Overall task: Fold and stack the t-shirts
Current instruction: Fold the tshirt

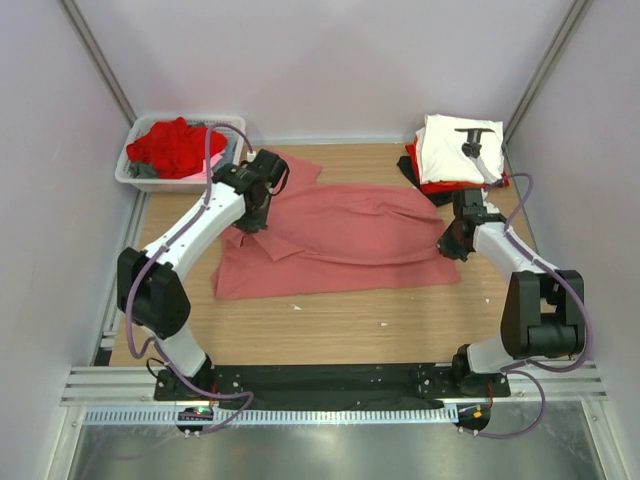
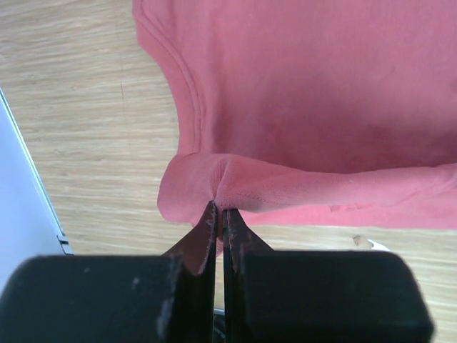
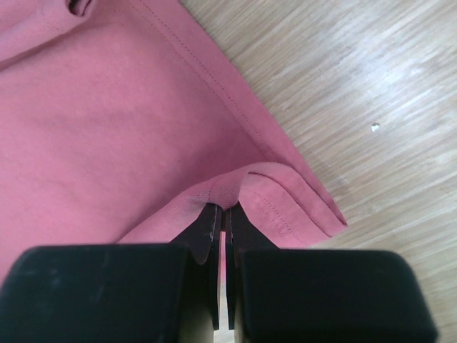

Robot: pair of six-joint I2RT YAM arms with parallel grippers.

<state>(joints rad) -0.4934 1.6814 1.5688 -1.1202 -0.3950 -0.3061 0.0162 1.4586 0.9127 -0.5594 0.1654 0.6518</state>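
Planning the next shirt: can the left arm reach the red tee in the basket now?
Probably not yet: the basket is close and unobstructed, but the left end effector is shut on the pink t-shirt.

Left tool (image 2: 221, 214) pinched closed on folded edge of salmon-pink t-shirt (image 2: 321, 93), lifted above wooden table (image 2: 86, 121).

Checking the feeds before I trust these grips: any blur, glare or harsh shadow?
Top external: evenly lit, sharp, only soft shadows on the table. Left wrist: left gripper slightly soft up close, salmon-pink t-shirt crisp. Right wrist: likewise, right gripper soft, the shirt's hem sharp. No glare on the cloth.
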